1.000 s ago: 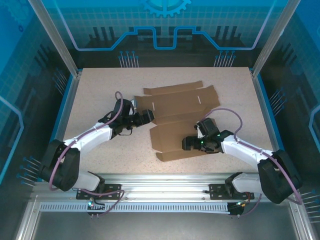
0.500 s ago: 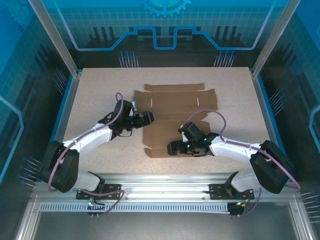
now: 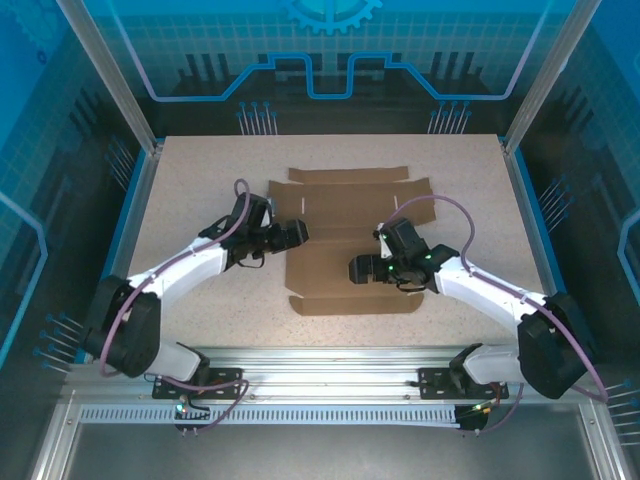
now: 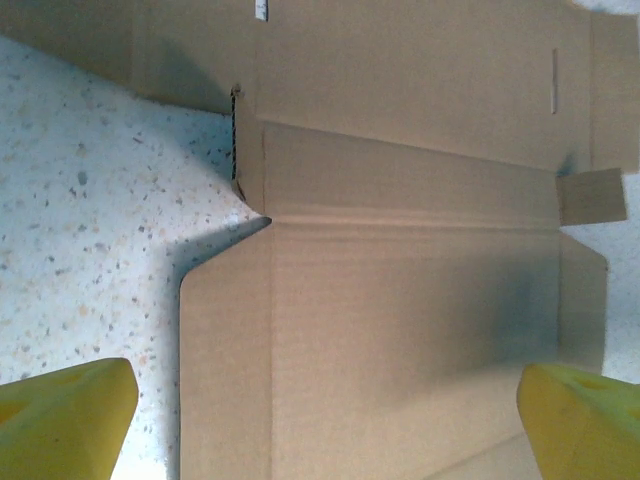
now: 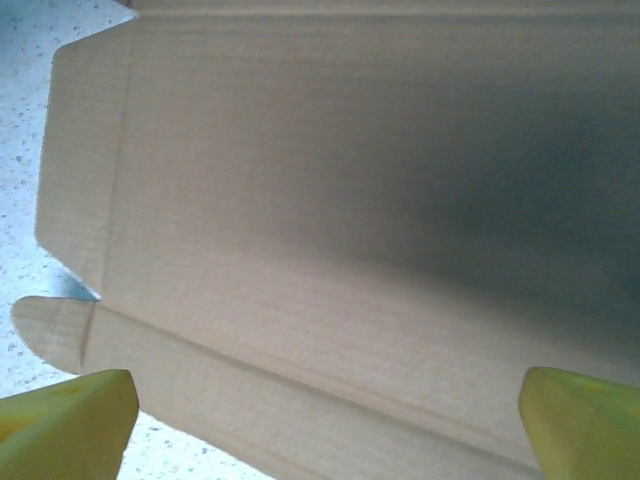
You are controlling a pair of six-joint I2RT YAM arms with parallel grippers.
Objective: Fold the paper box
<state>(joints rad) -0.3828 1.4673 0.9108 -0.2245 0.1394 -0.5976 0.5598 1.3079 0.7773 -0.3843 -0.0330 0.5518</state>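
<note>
Brown cardboard of the paper box (image 3: 335, 215) lies flat and unfolded on the table (image 3: 200, 190), partly covered by the right arm and cut off at the edges of both wrist views. The left gripper (image 3: 298, 236) sits at its left edge and the right gripper (image 3: 356, 270) over its near-right panel. Both are spread wide and grip nothing; whether the yellow fingertips (image 4: 70, 415) touch it is unclear.

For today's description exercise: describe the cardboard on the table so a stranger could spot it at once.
Find the speckled table inside the blue-walled enclosure. Near its middle lies the paper box, a flat, unfolded sheet with creases, flaps and small slits. It is plain brown, unlike the white-and-black arms flanking it.
</note>
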